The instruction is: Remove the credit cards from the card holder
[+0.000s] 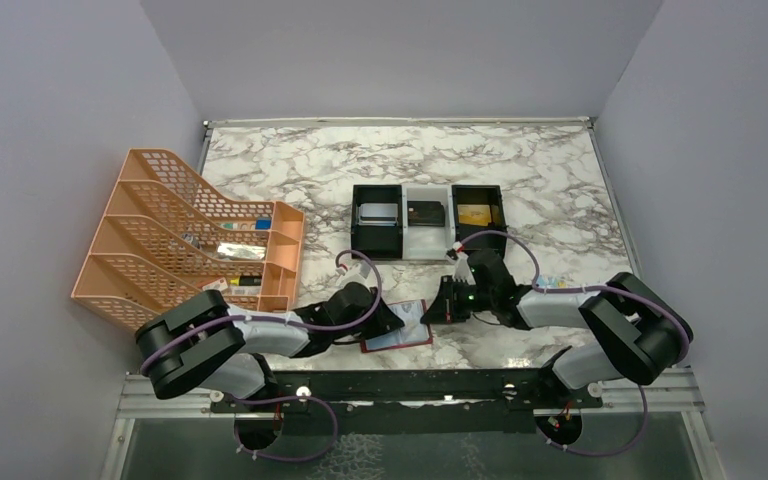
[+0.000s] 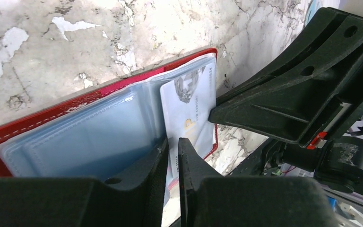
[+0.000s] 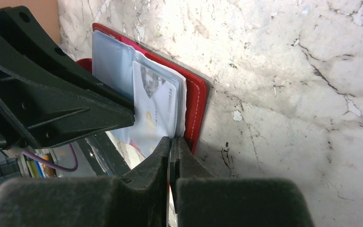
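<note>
Probably stiff yet slippery, the thin silvery-white plastic card [image 2: 189, 109] is best pinched by its exposed edge; the right gripper [image 3: 170, 141] is fully closed, the left gripper [image 2: 172, 143] nearly, holds unclear.

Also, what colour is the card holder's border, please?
Red, with pale stitching; the card holder shows it best in the right wrist view.

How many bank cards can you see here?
4. Three lie in the tray, one per compartment: silver card left, black card middle, gold card right. A white card sits in the red holder. More may be hidden in its sleeves.
</note>
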### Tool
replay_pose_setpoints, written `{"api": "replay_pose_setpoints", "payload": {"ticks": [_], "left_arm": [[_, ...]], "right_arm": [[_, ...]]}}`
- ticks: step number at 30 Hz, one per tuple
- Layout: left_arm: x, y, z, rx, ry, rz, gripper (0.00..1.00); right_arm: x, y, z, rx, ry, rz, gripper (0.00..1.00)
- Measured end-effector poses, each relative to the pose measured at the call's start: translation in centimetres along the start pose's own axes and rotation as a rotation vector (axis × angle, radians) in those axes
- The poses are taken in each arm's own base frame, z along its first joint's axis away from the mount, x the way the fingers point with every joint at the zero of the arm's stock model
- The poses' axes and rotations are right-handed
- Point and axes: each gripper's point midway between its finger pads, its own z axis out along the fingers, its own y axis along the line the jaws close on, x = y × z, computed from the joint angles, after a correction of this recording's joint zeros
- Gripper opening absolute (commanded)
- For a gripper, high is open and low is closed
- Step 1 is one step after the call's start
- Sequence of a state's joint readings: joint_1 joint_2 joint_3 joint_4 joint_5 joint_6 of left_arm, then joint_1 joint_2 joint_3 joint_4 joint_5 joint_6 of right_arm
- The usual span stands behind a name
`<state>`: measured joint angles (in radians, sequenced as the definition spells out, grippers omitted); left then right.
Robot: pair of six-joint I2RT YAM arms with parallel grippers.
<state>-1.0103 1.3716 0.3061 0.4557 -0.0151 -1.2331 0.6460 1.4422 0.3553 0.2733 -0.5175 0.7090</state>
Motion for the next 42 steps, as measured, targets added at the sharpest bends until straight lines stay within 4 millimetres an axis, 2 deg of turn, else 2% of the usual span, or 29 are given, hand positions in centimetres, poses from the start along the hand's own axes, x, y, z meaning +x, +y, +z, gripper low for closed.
{"api": "replay_pose_setpoints", "payload": {"ticks": [8,28,29,31,32,39,42], "left_arm": [[-0.4,-0.2,-0.6,0.023,-0.03,-0.024,0.0],[-0.7,-0.3,-1.8,0.072,-0.067,-0.027,0.0],[-0.8,-0.3,-1.8,0.073,-0.068,-0.027,0.01],[-0.8,-0.3,-1.9,0.072,-0.069,-0.027,0.13],[-0.8,-0.3,-1.8,0.072,-0.069,-0.026,0.15],[-0.3,0.6,-0.2,0.01,-0.043,-0.024,0.25],[-0.4,0.2,0.3,0.013,-0.042,-0.034,0.27]], "right_arm": [[0.0,0.1,0.0,-0.009,-0.014,0.03,0.01],[0.0,-0.1,-0.2,0.018,-0.026,0.04,0.01],[0.0,-0.1,-0.2,0.019,-0.026,0.041,0.01],[0.0,-0.1,-0.2,0.021,-0.024,0.042,0.01],[0.0,-0.1,-0.2,0.021,-0.024,0.042,0.01],[0.0,-0.1,-0.2,0.021,-0.024,0.043,0.01],[0.0,-0.1,-0.2,0.021,-0.023,0.044,0.01]]}}
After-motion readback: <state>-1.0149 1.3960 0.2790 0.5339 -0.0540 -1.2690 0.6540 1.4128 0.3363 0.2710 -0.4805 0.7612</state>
